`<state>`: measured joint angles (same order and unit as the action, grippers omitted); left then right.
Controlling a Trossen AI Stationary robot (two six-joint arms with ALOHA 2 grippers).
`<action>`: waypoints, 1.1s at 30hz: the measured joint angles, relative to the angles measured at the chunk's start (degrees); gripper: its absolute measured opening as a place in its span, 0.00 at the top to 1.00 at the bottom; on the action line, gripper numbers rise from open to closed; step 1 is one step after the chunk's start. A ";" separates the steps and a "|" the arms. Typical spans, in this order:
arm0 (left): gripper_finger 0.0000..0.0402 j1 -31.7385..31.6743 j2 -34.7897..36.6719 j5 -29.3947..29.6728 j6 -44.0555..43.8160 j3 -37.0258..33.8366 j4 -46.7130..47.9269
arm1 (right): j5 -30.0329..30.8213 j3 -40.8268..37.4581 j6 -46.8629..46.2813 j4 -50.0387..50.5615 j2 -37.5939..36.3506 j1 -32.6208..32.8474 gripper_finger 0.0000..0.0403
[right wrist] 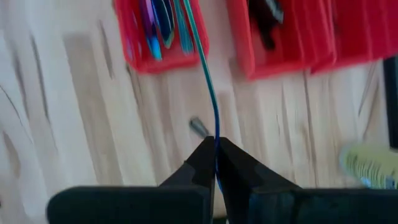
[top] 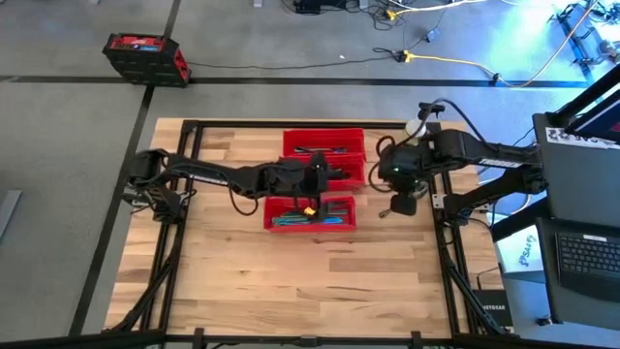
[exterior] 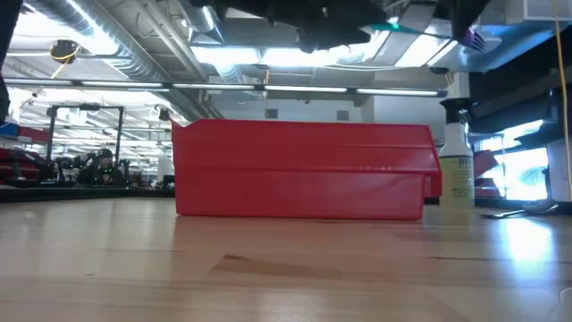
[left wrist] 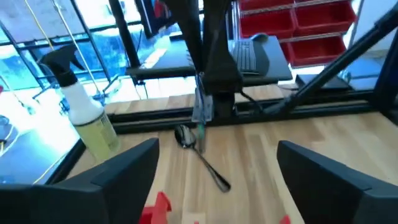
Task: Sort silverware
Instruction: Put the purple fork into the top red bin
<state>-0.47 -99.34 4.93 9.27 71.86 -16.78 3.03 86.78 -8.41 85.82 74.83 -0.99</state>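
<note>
Slim shiny blue-teal utensil point(right wrist: 210, 93), thin curved shaft, pinched edge-on betw. right gripper point(right wrist: 216, 163) fingers, pressed tight on it; its far end reaches toward nearest red plastic bin point(right wrist: 163, 59), which holds more iridescent pcs. Right arm bent over bare wood table point(top: 242, 291) just right of bins. Left gripper point(top: 312, 201) w/ fingers spread wide, hovering over front bin. Spray bottle point(left wrist: 87, 112) on table edge.
</note>
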 joint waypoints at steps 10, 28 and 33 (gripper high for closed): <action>0.21 0.00 -1.54 3.83 1.85 0.00 -9.97 | 0.48 0.86 0.99 -2.21 0.00 0.00 1.00; 0.51 -0.37 -1.58 1.12 4.20 0.00 -9.67 | 1.52 0.86 2.21 -2.45 0.02 -0.15 1.00; 0.64 -0.37 -1.58 0.61 2.74 0.00 -10.60 | 2.54 0.86 2.74 -3.62 0.02 -0.15 1.00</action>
<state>-0.84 -100.92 5.54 12.01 71.85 -27.38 5.56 87.64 -5.67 82.20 74.85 -1.15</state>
